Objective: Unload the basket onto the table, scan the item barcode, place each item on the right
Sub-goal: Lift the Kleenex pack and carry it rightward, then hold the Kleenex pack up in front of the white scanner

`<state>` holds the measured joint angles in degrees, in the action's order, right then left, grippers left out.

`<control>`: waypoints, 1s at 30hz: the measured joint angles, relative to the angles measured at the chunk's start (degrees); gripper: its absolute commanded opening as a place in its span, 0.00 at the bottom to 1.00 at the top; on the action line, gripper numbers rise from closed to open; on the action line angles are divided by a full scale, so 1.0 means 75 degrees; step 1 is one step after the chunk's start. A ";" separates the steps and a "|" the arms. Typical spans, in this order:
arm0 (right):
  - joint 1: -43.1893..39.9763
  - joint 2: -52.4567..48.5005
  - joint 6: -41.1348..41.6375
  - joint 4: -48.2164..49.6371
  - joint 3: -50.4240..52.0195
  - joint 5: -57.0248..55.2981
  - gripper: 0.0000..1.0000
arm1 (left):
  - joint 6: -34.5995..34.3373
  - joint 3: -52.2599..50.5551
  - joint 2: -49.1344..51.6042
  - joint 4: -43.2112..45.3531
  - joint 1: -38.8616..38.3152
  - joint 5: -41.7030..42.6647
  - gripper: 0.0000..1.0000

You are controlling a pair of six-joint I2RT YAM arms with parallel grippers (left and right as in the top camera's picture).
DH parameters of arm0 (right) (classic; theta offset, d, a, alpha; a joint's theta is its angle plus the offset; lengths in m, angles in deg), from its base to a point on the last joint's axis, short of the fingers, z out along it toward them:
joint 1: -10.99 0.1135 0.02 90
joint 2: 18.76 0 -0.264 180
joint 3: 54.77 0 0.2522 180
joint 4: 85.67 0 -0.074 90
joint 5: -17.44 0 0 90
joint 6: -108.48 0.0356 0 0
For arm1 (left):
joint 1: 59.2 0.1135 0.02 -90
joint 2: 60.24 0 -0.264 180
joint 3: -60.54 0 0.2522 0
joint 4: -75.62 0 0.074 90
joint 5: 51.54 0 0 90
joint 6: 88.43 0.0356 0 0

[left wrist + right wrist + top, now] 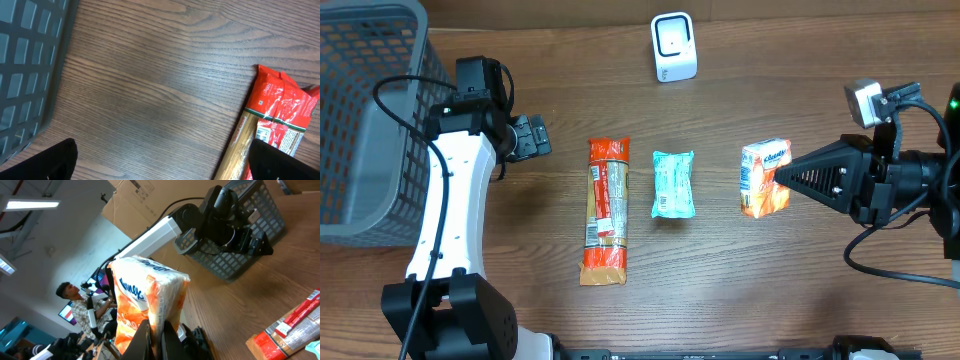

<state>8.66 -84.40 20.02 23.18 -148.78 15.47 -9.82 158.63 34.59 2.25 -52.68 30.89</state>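
My right gripper (pixel 782 180) is shut on the edge of an orange-and-white tissue pack (pixel 764 178), which is lifted and tilted on the right side of the table. In the right wrist view the pack (pixel 145 295) stands up from the pinched fingers of the right gripper (pixel 159 330). A small white scanner (pixel 674 47) sits at the back centre, well apart from the pack. My left gripper (pixel 532 137) hovers open beside the basket, holding nothing; in its wrist view the left gripper (pixel 162 165) has only bare wood between its fingertips (pixel 60 157).
A grey mesh basket (pixel 365 120) fills the left back corner. A long red-and-tan packet (pixel 607 210) and a teal packet (pixel 673 184) lie side by side mid-table. The red packet (pixel 275 115) lies by my left gripper's right finger.
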 measured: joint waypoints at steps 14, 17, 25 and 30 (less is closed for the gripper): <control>0.0000 0.0000 0.0000 -0.0606 0.0000 -0.0498 0.04 | 0.0000 0.0000 0.0000 0.0000 0.0000 0.0000 1.00; 0.0000 0.0000 -0.0003 -0.1262 0.0000 -0.1428 0.04 | 0.0000 0.0000 0.0000 0.0000 0.0000 0.0000 1.00; 0.0000 -0.0052 0.0026 -0.2331 0.0000 -0.4657 0.04 | 0.0000 0.0000 0.0000 0.0000 0.0000 0.0000 1.00; 0.0003 -0.0329 0.0026 -0.2416 0.0000 -0.5613 0.04 | 0.0000 0.0000 0.0000 0.0000 0.0000 0.0000 1.00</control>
<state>8.69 -86.87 20.22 5.06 -148.78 -26.63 -9.82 158.63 34.59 2.25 -52.68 30.89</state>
